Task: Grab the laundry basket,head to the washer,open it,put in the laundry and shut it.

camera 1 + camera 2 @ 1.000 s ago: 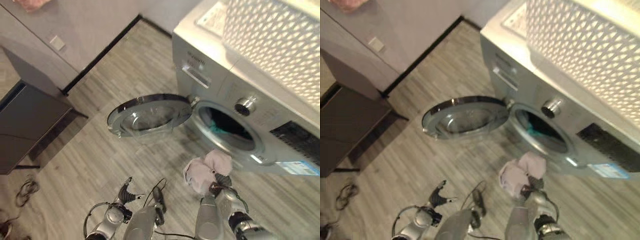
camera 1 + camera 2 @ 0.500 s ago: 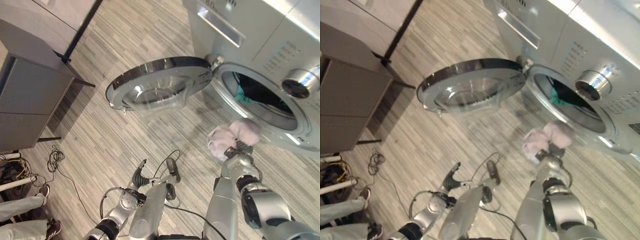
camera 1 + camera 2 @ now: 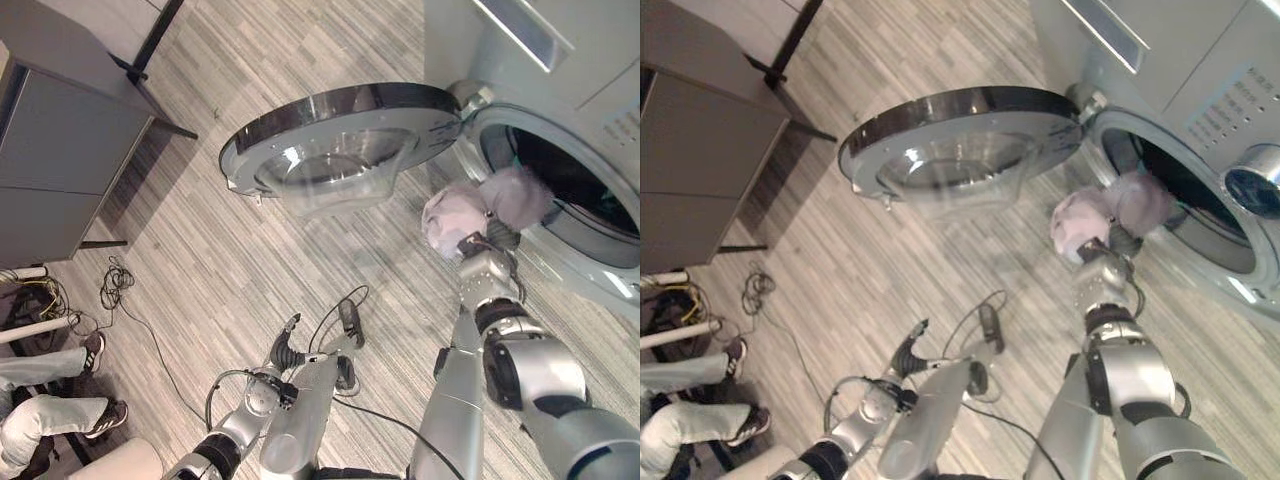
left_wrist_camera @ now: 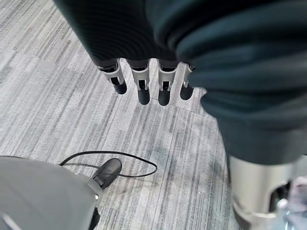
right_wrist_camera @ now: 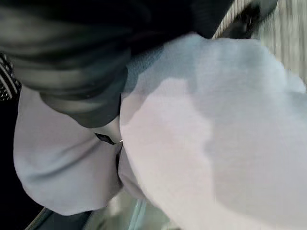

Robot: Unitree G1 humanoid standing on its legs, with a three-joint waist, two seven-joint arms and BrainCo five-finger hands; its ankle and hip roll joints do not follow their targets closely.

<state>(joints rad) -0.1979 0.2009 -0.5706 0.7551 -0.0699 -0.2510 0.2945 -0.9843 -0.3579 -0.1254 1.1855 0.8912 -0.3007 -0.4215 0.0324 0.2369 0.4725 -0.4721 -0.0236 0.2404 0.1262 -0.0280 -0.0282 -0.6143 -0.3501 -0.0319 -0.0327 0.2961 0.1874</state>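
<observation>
The silver washer [image 3: 590, 70] stands at the right with its round door [image 3: 340, 140] swung wide open to the left. My right hand [image 3: 483, 262] is held to the dark drum opening [image 3: 585, 190] and is shut on a pale pink-white bundle of laundry [image 3: 460, 210]. The bundle sits against the opening's near rim, between door hinge and drum. In the right wrist view the cloth [image 5: 216, 143] bulges over the hand. My left hand [image 3: 283, 352] hangs low over the floor, its fingers [image 4: 139, 88] straight and holding nothing.
A grey cabinet [image 3: 60, 150] stands at the left, with loose cables [image 3: 115, 285] on the wood floor beside it. A person's legs and shoes [image 3: 50, 400] show at the lower left. The open door [image 3: 960, 140] juts out over the floor.
The camera has tipped down and closer, so the washer's top has left the picture. My right hand has carried the bundle to the drum's mouth. The left hand stays low.
</observation>
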